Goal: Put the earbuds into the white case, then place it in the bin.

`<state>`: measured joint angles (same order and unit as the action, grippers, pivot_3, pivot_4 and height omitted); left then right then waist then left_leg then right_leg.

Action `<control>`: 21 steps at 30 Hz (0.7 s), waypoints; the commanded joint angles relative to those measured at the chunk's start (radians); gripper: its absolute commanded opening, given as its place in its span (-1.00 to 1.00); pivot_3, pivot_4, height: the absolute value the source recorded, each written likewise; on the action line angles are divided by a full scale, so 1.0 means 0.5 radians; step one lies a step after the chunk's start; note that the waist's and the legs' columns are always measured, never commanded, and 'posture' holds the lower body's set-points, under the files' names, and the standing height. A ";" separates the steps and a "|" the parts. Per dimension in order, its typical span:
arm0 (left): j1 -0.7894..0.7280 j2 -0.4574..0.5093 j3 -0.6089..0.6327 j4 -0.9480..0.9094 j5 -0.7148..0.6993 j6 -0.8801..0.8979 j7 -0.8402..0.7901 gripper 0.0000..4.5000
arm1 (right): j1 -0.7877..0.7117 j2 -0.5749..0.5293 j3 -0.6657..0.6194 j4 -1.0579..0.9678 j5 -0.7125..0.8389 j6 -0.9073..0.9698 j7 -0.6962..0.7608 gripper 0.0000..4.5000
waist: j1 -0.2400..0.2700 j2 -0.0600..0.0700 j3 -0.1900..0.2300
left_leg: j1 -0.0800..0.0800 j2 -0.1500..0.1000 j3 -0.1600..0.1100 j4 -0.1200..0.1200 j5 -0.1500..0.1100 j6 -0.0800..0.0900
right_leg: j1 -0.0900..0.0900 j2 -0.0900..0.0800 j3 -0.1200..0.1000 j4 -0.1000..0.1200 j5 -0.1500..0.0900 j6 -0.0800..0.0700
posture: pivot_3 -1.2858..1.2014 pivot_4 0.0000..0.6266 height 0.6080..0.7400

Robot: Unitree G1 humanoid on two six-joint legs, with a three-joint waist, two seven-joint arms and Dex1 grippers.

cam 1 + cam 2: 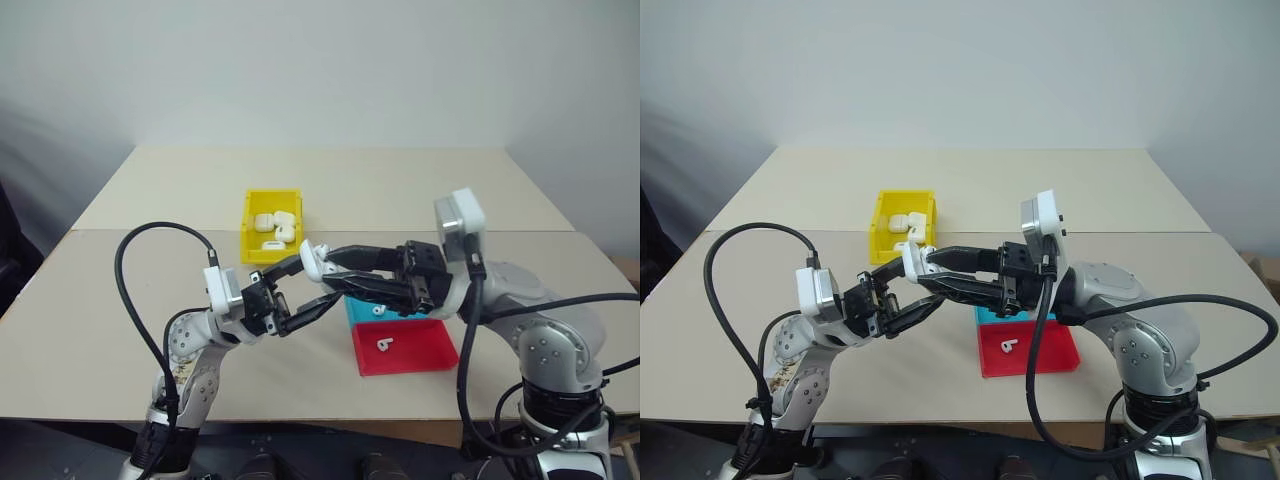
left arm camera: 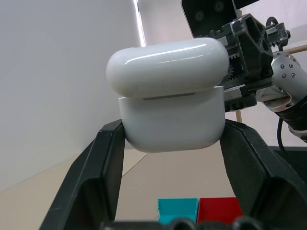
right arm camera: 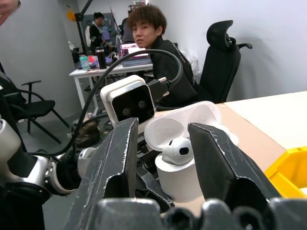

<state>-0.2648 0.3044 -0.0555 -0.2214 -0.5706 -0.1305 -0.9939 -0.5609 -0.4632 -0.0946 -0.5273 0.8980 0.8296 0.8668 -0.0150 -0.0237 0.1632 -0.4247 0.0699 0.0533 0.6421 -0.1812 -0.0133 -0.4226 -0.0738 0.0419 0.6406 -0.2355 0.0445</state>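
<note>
My left gripper point(image 1: 316, 282) is shut on the white case point(image 1: 313, 258) and holds it above the table, just in front of the yellow bin point(image 1: 248, 232). The case point(image 3: 180, 177) has its lid flipped up, and one earbud point(image 3: 176, 149) sits in its top. My right gripper point(image 1: 328, 268) reaches in from the right. It is open, with a finger point(image 3: 120, 158) on each side of the earbud and neither touching it. A second earbud point(image 1: 384, 345) lies on the red tray point(image 1: 425, 352). Another earbud point(image 1: 377, 311) lies on the teal tray point(image 1: 356, 311).
The bin holds several other white cases point(image 1: 275, 228). The teal and red trays lie one behind the other under my right arm. A seam point(image 1: 150, 231) crosses the table under the bin. The right wrist view shows a seated person point(image 3: 153, 43), a desk and an office chair point(image 3: 221, 62) beyond the table.
</note>
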 commanded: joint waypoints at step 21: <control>-0.258 0.099 -0.063 0.314 0.289 -0.091 -0.131 0.21 | -0.997 -0.348 0.561 0.524 -0.472 -0.240 0.517 -0.97 | 0.005 -0.001 0.001 | -0.004 0.000 0.001 -0.002 -0.001 0.001 | -0.004 -0.001 -0.001 -0.003 0.003 -0.006 | 0.03 -0.52 1.00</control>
<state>-0.3674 0.3594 -0.0855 -0.0533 -0.4287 -0.1382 -1.0460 -1.0249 -0.6450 0.1906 -0.2617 0.6796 0.7436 1.1135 -0.0127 -0.0242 0.1637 -0.4266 0.0700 0.0538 0.6411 -0.1816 -0.0127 -0.4245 -0.0740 0.0415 0.6393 -0.2341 0.0415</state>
